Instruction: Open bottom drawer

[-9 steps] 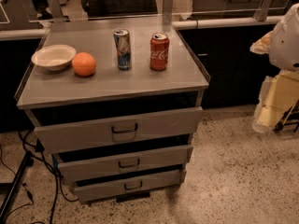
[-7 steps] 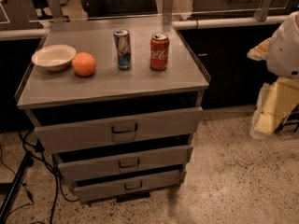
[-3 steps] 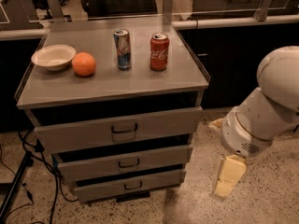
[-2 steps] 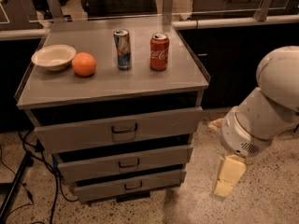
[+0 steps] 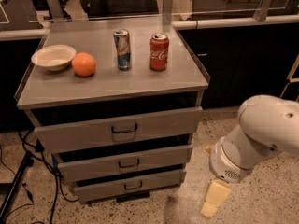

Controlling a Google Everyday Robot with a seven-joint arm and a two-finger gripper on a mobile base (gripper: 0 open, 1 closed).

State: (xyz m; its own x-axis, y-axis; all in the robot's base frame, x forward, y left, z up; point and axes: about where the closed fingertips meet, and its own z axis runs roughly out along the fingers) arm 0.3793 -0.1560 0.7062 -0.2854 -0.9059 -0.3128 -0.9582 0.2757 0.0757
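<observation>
A grey metal cabinet has three drawer fronts. The bottom drawer (image 5: 128,186) is the slimmest, lowest front, with a small dark handle (image 5: 133,185) at its middle. Its front stands about level with the drawer above. My gripper (image 5: 213,199) hangs from the white arm (image 5: 254,141) at the lower right, low over the floor. It is to the right of the bottom drawer and apart from it. Its cream-coloured fingers (image 5: 216,192) point down.
On the cabinet top (image 5: 60,87) stand a white bowl (image 5: 53,56), an orange (image 5: 84,64), a blue-silver can (image 5: 122,49) and a red cola can (image 5: 159,51). Cables and a black stand leg (image 5: 16,183) lie at the lower left. A dark counter (image 5: 243,59) runs behind.
My arm has swung down from the upper right to low beside the cabinet, and in the last second has shifted slightly left. The drawers have not moved.
</observation>
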